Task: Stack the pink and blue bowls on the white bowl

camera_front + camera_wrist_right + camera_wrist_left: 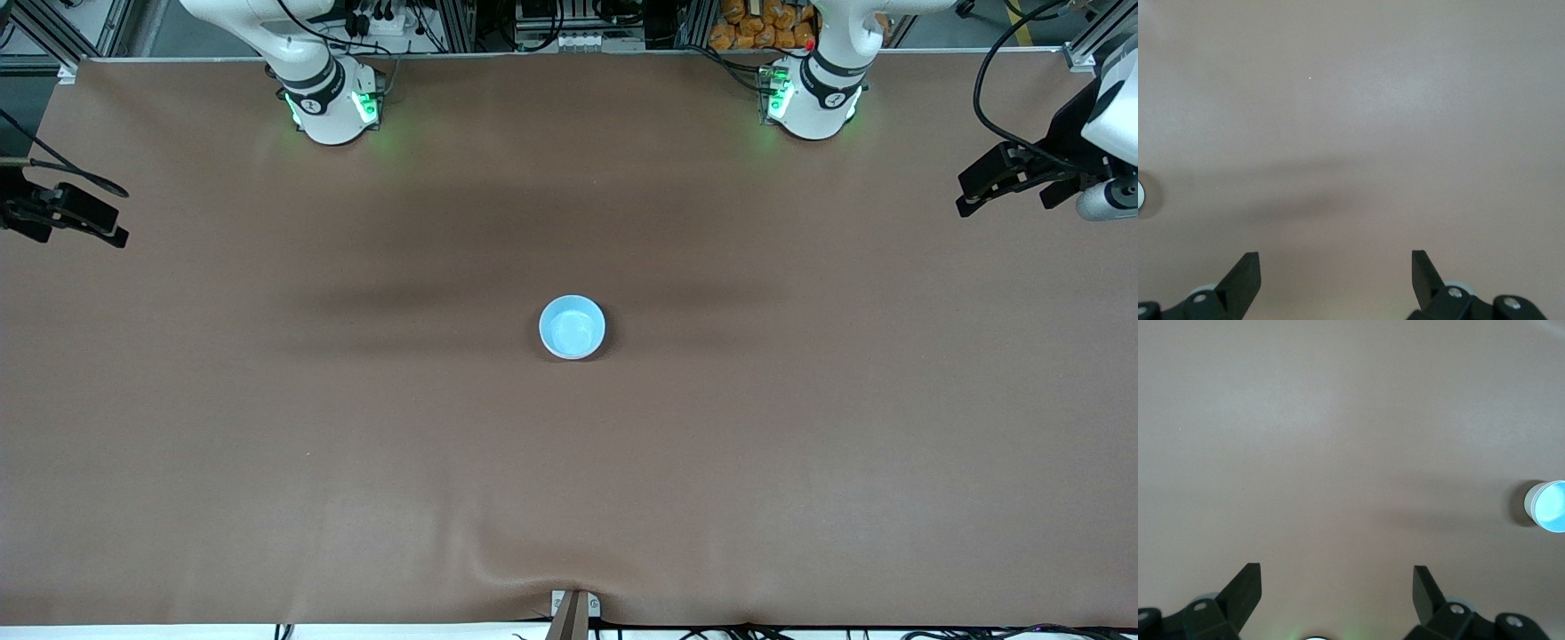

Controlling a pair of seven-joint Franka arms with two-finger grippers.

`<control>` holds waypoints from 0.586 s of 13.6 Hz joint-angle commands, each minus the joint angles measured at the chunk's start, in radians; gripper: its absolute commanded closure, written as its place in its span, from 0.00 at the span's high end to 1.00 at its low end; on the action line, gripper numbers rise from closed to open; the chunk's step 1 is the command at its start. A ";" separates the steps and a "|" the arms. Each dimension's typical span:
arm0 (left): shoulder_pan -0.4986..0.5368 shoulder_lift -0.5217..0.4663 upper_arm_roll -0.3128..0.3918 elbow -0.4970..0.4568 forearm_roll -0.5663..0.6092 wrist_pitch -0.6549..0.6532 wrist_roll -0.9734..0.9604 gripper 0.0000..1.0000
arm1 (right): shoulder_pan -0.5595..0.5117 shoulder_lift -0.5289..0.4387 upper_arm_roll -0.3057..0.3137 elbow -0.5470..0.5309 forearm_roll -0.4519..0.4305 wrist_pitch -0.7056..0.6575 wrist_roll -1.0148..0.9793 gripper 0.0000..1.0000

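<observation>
A light blue bowl (572, 327) stands upright in the middle of the table. In the left wrist view (1550, 506) a whitish wall (1531, 504) shows below its blue inside; I cannot tell whether that is the white bowl under it. No pink bowl shows in any view. My left gripper (971, 191) is open and empty, up over the left arm's end of the table. My right gripper (111, 224) is open and empty, over the right arm's end. Both are well away from the bowl. Each wrist view shows its own gripper open over bare cloth, left (1336, 577) and right (1336, 261).
A brown cloth (356, 444) covers the whole table, with a small wrinkle by a clamp (573, 609) at the edge nearest the front camera. The two arm bases (333, 107) (813, 102) stand along the edge farthest from that camera.
</observation>
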 commanded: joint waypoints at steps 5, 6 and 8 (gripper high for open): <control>0.006 -0.021 0.005 0.000 -0.006 -0.015 0.008 1.00 | -0.013 -0.005 0.016 0.009 0.002 -0.059 -0.011 1.00; 0.006 -0.019 0.005 0.006 -0.006 -0.015 0.009 1.00 | -0.015 -0.005 0.016 0.009 0.002 -0.058 -0.012 1.00; 0.006 -0.019 0.005 0.006 -0.006 -0.017 0.011 1.00 | -0.007 -0.005 0.018 0.009 0.002 -0.056 -0.011 1.00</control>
